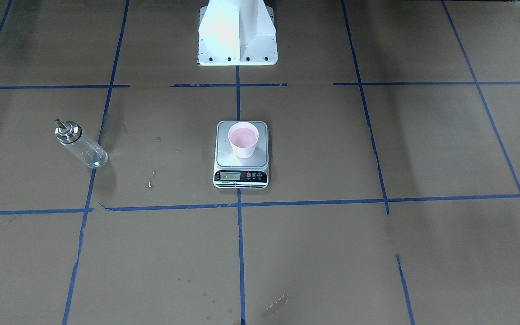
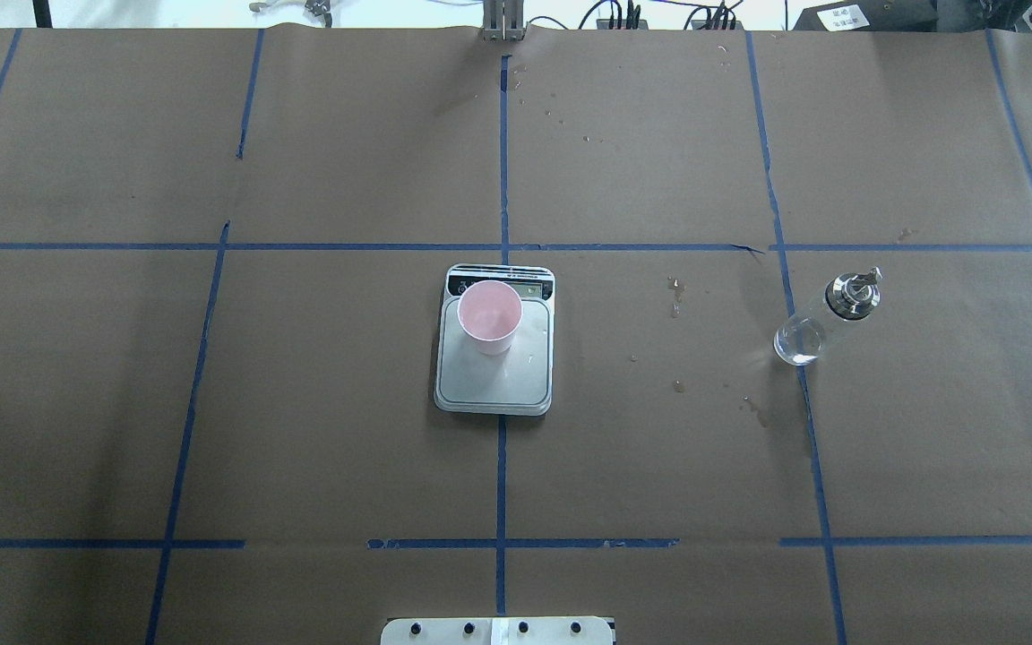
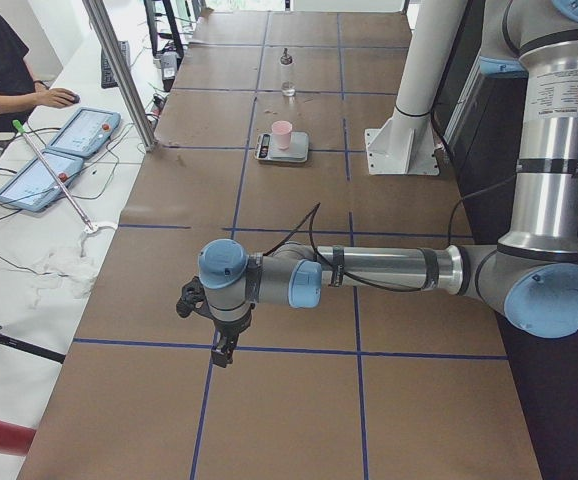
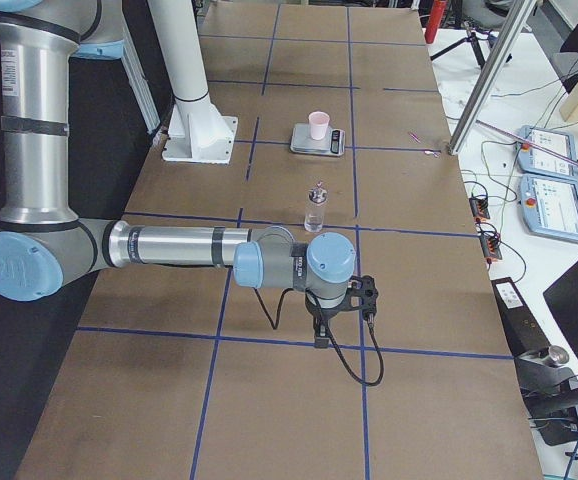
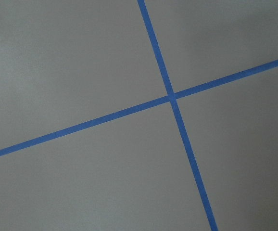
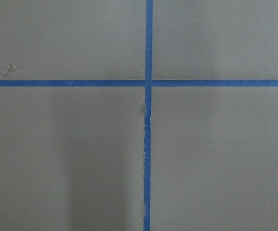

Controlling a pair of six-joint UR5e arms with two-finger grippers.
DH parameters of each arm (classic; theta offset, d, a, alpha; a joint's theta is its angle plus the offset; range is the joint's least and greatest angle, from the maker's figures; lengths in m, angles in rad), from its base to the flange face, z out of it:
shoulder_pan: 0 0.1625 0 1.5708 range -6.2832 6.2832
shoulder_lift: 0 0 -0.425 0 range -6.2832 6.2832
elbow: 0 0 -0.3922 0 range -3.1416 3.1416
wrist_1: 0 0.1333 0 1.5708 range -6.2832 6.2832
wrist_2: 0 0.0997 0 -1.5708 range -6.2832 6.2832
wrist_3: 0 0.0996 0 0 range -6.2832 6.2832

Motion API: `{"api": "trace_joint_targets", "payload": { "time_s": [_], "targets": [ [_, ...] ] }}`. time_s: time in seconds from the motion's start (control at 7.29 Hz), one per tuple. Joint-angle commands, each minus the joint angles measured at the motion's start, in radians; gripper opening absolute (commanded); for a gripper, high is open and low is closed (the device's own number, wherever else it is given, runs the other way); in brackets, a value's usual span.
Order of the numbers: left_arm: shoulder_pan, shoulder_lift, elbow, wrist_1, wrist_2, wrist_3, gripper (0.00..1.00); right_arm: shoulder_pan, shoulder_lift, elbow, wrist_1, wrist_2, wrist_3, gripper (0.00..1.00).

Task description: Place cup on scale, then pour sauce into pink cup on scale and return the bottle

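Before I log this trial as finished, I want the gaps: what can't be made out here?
Scale reading: digits too small front-facing; overhead, the cup overlaps the display.
Sauce in the cup: not discernible against pink inside, any view.
Bottle level: clear glass, too small.
Left end effector and right end effector: side views only, open or shut unclear.

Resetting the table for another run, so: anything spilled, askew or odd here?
Yes. Small wet drops glisten on the paper between the scale and the bottle, likely spilled liquid. The cup stands upright but off-centre on the scale, toward its display end. The bottle is upright; nothing looks damaged.
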Motion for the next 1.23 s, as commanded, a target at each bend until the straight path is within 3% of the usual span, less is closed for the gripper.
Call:
{"api": "trace_joint_targets", "payload": {
  "time_s": [0.0, 1.1],
  "targets": [
    [0.000, -0.001, 0.000, -0.006, 0.002, -0.002, 1.00, 0.002, 0.002, 0.000, 0.002, 0.000, 0.011, 1.00],
    [-0.002, 0.016, -0.006, -0.005, 0.000, 0.000, 1.00, 0.001, 0.005, 0.008, 0.016, 0.002, 0.011, 1.00]
  ]
}}
